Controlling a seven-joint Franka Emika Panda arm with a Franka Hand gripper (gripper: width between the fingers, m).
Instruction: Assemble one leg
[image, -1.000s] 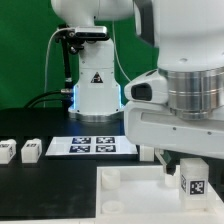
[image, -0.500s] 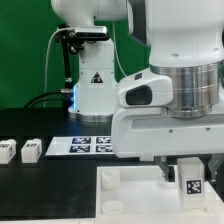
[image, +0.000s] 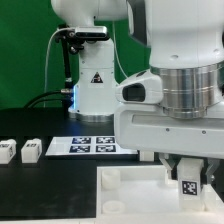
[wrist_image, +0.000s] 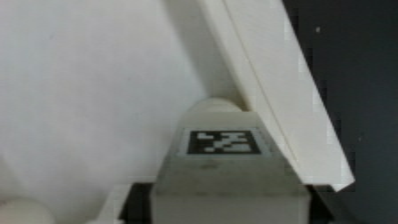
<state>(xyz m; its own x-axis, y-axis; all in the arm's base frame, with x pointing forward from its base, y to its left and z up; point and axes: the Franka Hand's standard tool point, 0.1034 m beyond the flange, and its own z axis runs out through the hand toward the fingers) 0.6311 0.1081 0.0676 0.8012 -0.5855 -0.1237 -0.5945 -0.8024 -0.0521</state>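
My gripper (image: 188, 168) is shut on a leg (image: 187, 185), a small white post with a black-and-white tag on its side. It holds the leg upright over the right part of the large white panel (image: 130, 195), near a corner. In the wrist view the leg (wrist_image: 222, 150) sits between my dark fingers (wrist_image: 139, 203), its tag facing the camera, with the panel's raised edge (wrist_image: 267, 80) running beside it. Two more legs (image: 7, 150) (image: 31, 150) lie on the black table at the exterior view's left.
The marker board (image: 90, 145) lies flat on the table behind the panel. The arm's white base (image: 95, 90) stands behind it. A round socket (image: 110, 180) shows at the panel's left corner.
The gripper with the leg has shifted slightly toward the exterior view's left and back, staying low over the panel's right part. The two loose legs have not moved.
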